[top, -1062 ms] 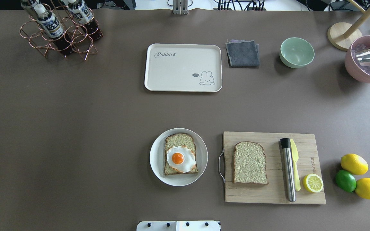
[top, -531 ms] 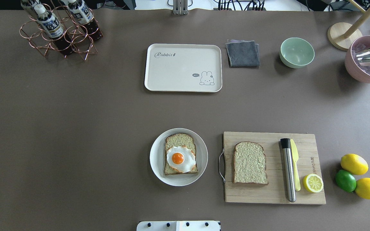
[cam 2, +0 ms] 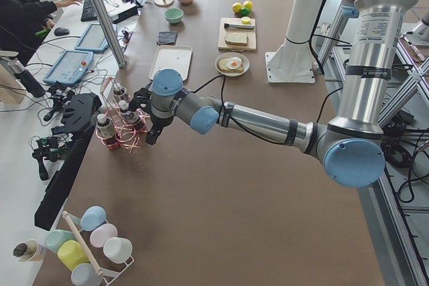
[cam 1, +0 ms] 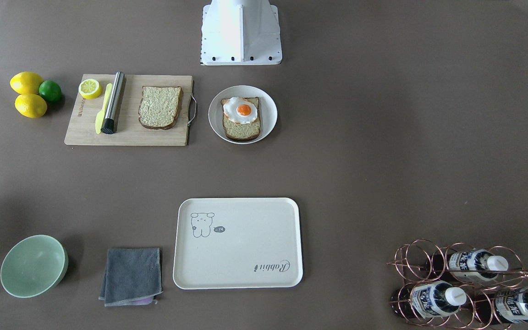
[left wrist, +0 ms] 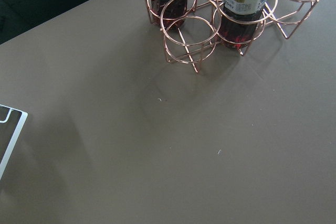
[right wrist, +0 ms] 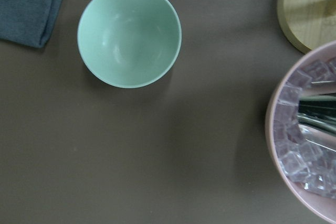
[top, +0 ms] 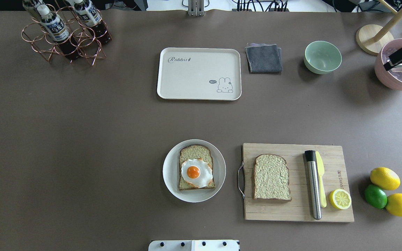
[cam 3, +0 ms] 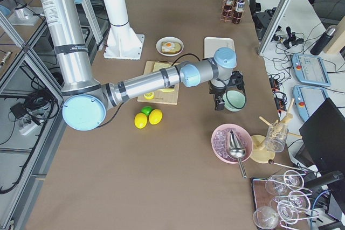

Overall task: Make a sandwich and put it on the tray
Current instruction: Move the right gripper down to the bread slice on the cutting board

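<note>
**Station status: sandwich parts on plate and board, arms at opposite ends**

1. Left end. The left gripper (cam 2: 151, 133) hangs above the surface (top: 82, 139), just beside the copper wire rack (top: 65, 45) that holds dark tea bottles (top: 53, 26). Its jaws show only in part, but they are apart. The left wrist view shows the rack and bare surface below it.

2. Centre, far side. The tray (top: 194, 75) lies flat, well apart from the bread. A folded grey cloth (top: 263, 58) lies just to its right.

3. Centre, near side. A round white plate (top: 169, 170) carries the lower bread slice (top: 195, 152), with the fried egg (top: 195, 172) resting on top of it.

4. Right of the plate. A wooden cutting board (top: 298, 209) carries the second bread slice (top: 271, 177), lying flat and uncovered. Beside it lie a steel muddler (top: 313, 188), a yellow knife (top: 321, 181) and a lemon half (top: 340, 199).

5. Right end. Two lemons (top: 384, 178) and a lime (top: 375, 196) touch one another near the board. On the far side stand a green bowl (top: 322, 56) and a pink bowl (top: 389, 82) holding ice. The right gripper (cam 3: 218, 103) hangs above the surface beside the green bowl. Its jaws stand open.
</note>
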`<action>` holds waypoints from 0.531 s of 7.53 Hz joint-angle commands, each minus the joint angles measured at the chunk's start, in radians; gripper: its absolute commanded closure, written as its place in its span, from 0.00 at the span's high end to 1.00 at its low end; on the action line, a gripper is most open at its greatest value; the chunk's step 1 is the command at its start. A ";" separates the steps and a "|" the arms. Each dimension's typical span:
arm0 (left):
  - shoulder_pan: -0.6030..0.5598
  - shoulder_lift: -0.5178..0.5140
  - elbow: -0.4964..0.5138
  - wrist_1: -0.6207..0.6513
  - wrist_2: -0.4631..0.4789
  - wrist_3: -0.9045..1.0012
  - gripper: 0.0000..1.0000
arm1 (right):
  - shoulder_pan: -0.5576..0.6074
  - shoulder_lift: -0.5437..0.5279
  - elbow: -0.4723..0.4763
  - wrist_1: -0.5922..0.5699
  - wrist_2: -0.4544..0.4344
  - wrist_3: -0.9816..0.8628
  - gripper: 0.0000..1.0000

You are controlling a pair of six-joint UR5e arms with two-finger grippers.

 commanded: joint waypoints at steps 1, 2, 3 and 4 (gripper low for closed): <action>0.011 0.039 0.008 -0.153 -0.001 -0.073 0.98 | -0.134 0.085 0.050 0.024 -0.034 0.144 1.00; 0.013 0.039 0.001 -0.160 -0.001 -0.090 0.98 | -0.203 0.087 0.075 0.093 -0.036 0.300 1.00; 0.030 0.038 -0.008 -0.163 -0.007 -0.158 0.98 | -0.254 0.070 0.081 0.209 -0.063 0.431 1.00; 0.068 0.029 -0.017 -0.186 -0.037 -0.229 0.98 | -0.306 0.065 0.080 0.283 -0.085 0.493 1.00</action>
